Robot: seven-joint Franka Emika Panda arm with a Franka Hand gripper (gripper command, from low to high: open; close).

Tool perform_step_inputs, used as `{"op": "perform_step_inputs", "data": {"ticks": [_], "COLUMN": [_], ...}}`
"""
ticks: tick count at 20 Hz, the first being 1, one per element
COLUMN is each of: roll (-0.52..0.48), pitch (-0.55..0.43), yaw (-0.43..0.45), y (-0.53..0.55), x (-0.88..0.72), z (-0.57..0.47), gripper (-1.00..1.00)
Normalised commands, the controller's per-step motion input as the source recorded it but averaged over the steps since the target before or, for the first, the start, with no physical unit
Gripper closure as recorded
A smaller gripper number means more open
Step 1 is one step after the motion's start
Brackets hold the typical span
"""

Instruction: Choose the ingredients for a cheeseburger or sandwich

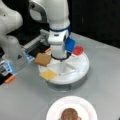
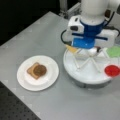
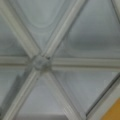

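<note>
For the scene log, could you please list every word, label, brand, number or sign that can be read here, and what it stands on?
None: no readable text shows in any view.
The divided white tray, the white plate with bread slice and patty, the bread and cheese pieces all look plain.
The gripper shows over the tray; the arm over the tray bears no legible marking.

Both front views are soft and blocky, with edges smeared throughout. Light falls evenly from above on the grey bench (image 1: pixel 105 75), while the upper part of each frame drops to near black. A soft shadow hugs the lower rim of the white divided tray (image 2: pixel 75 72), and a faint one rings the white plate (image 2: pixel 23 81). The wrist view is dim, bluish-grey and blurred, perhaps too close to focus; an orange blur fills its lower right corner.
</note>
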Motion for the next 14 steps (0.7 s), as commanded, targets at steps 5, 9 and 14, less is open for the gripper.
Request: {"op": "perform_step_inputs", "data": {"ticks": [5, 9, 14], "roll": [0.151, 0.108, 0.151], "pitch": [0.170, 0.200, 0.218], "yaw": [-0.483, -0.290, -0.137], "y": [-0.12, -0.17, -0.28], "x": [0.17, 0.24, 0.27], "z": [0.19, 0.29, 0.23], "gripper": [-1.00, -1.00, -1.00]}}
